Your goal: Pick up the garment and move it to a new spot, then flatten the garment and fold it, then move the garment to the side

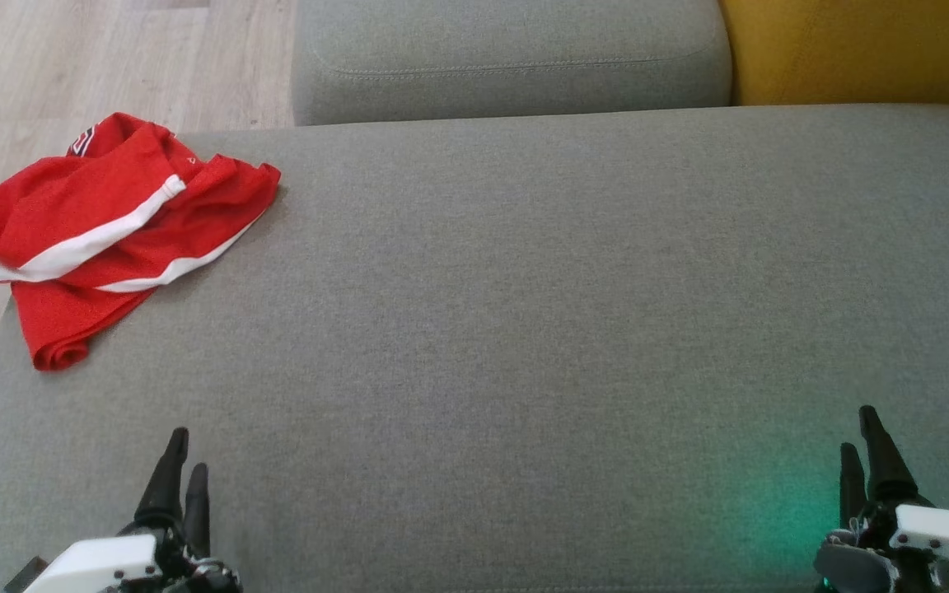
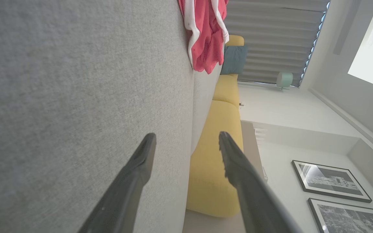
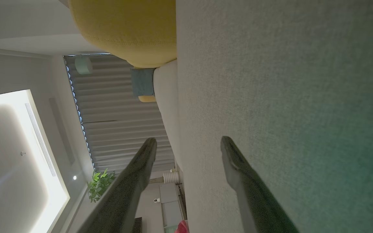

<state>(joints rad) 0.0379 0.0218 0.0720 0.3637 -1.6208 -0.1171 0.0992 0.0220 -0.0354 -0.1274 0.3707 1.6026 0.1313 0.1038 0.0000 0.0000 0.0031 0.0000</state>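
Garment (image 1: 112,239): red with white stripes, crumpled on the far left corner of the grey seat (image 1: 524,313), its left part lapping over the seat's edge. It is folded over itself, so its shape is hard to make out, and a dark print at its far edge is half tucked under. In the left wrist view the garment (image 2: 206,42) is cut off by the top edge.

It lies well apart from both grippers. The left gripper (image 1: 189,451) is at the seat's near left, straight below the garment in the head view; the right gripper (image 1: 858,430) is at the seat's near right.

In the head view each pair of fingers overlaps. The wrist views show the left gripper (image 2: 187,135) and right gripper (image 3: 189,139) spread wide, holding nothing.
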